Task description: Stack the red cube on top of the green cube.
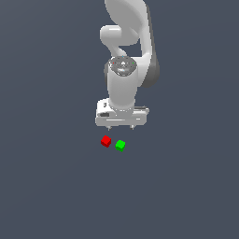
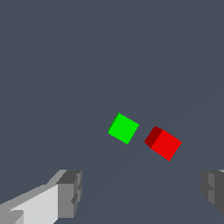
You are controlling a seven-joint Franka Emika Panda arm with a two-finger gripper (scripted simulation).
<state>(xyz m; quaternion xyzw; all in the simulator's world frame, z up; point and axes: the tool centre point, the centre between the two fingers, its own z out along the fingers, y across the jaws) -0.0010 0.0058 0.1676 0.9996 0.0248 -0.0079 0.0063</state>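
The red cube [image 1: 106,141] lies on the dark grey floor, with the green cube [image 1: 120,145] close beside it on the exterior view's right; a small gap separates them. Both also show in the wrist view, the red cube [image 2: 163,143] next to the green cube [image 2: 124,128]. My gripper [image 1: 120,126] hangs above and just behind the cubes, pointing down. Its fingers [image 2: 70,192] are spread wide apart and hold nothing.
The white arm [image 1: 126,51] rises behind the cubes in the exterior view. The floor [image 1: 186,186] is a plain dark grey surface with no other objects showing.
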